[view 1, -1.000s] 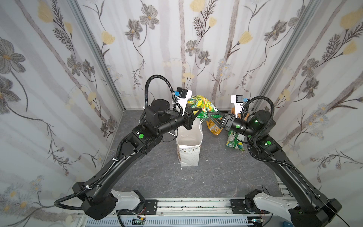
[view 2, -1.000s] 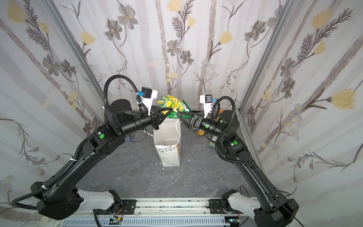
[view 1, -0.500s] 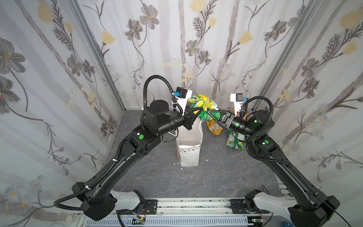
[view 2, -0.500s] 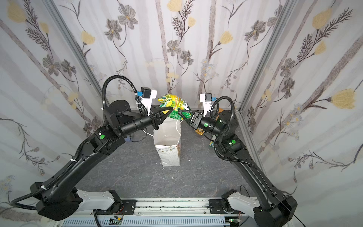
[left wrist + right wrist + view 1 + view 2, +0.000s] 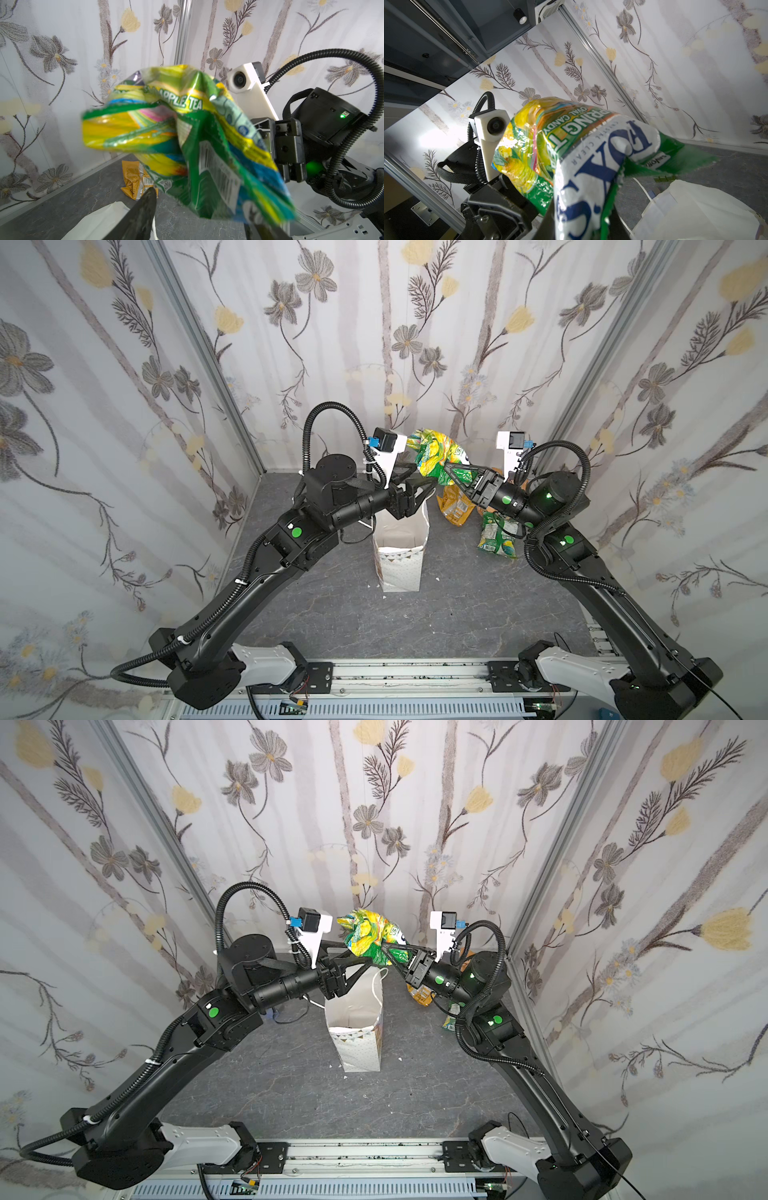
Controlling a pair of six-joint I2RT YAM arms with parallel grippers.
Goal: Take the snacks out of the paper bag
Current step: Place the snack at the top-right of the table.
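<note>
Above the paper bag (image 5: 399, 568), your right gripper (image 5: 445, 475) clamps the green-and-yellow Fox's candy packet (image 5: 432, 450). The left gripper (image 5: 424, 476) has its jaws apart round the packet's other end, so the right arm should carry it away.

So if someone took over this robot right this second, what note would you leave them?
Left hand: open, either side of the green-and-yellow packet without pinching it.
Right hand: shut on that packet, holding it in the air, higher than the paper bag rim.
Done: an orange packet and a green packet lie on the table beside the right arm.
Left to do: set the held packet down; the bag's bottom is hidden, so check for more.
</note>
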